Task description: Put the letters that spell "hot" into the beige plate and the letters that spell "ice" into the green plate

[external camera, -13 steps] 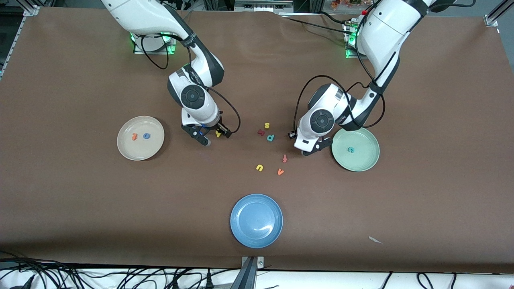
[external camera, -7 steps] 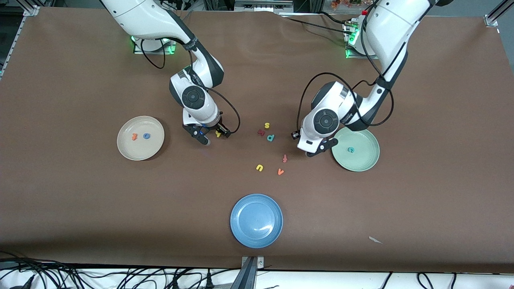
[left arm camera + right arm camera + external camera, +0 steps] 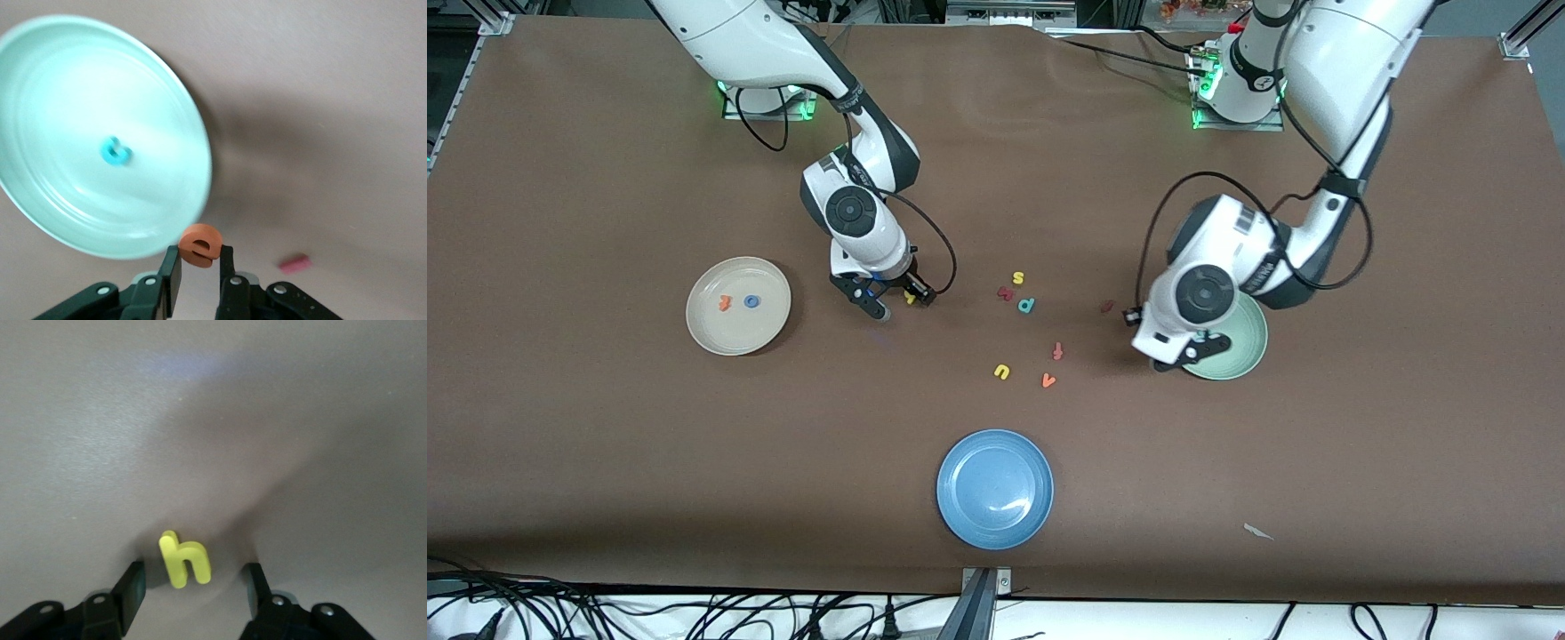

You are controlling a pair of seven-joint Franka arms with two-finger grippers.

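Two grasps: right end effector [image 3: 191,587], fingers apart astride yellow h [image 3: 185,560] on the table, should close squarely; left end effector [image 3: 199,267] clenches orange e [image 3: 200,245] at the green plate [image 3: 60,220]'s seven-o'clock rim, release farther in.

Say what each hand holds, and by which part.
Left hand pinches the orange e by its lower edge, near the green plate's rim. Right hand, open, straddles the h, holding nothing.

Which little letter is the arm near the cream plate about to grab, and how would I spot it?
Start at the round cream-beige plate, then look toward the middle of the table to the right gripper. Between its open fingers, on the brown cloth, lies a small yellow foam h, apart from the loose letter cluster.
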